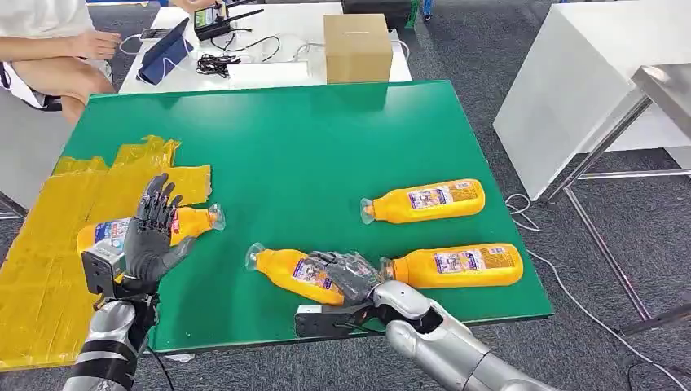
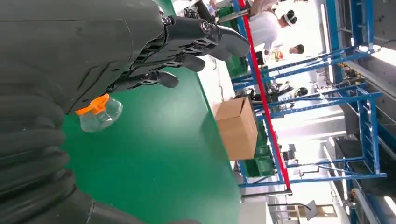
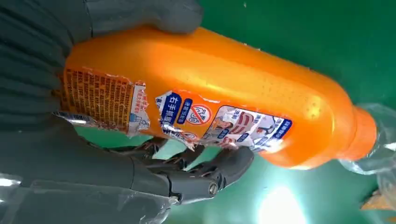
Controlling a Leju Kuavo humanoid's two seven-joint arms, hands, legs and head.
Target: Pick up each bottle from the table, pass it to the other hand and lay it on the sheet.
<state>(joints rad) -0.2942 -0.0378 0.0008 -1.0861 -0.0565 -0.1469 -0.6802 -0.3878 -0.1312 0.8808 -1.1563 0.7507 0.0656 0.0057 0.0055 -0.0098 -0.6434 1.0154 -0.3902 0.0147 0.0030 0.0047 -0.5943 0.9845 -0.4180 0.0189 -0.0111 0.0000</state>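
Note:
Several orange bottles lie on the green table (image 1: 310,138). One bottle (image 1: 194,221) rests half on the yellow sheet (image 1: 49,244) at the left, its clear cap (image 2: 100,112) pointing right. My left hand (image 1: 153,232) is raised just in front of it, fingers (image 2: 187,35) spread, holding nothing. My right hand (image 1: 349,273) grips the bottom end of another bottle (image 1: 289,270) near the table's front edge; up close the thumb lies over this bottle (image 3: 224,79) and the fingers (image 3: 205,175) curl under it. Two more bottles (image 1: 424,201) (image 1: 460,266) lie to the right.
A cardboard box (image 1: 357,46) stands on a white table behind the green one, beside cables and a blue case (image 1: 165,55). A person (image 1: 49,49) sits at the far left. A white bench (image 1: 587,90) and metal frame stand at the right.

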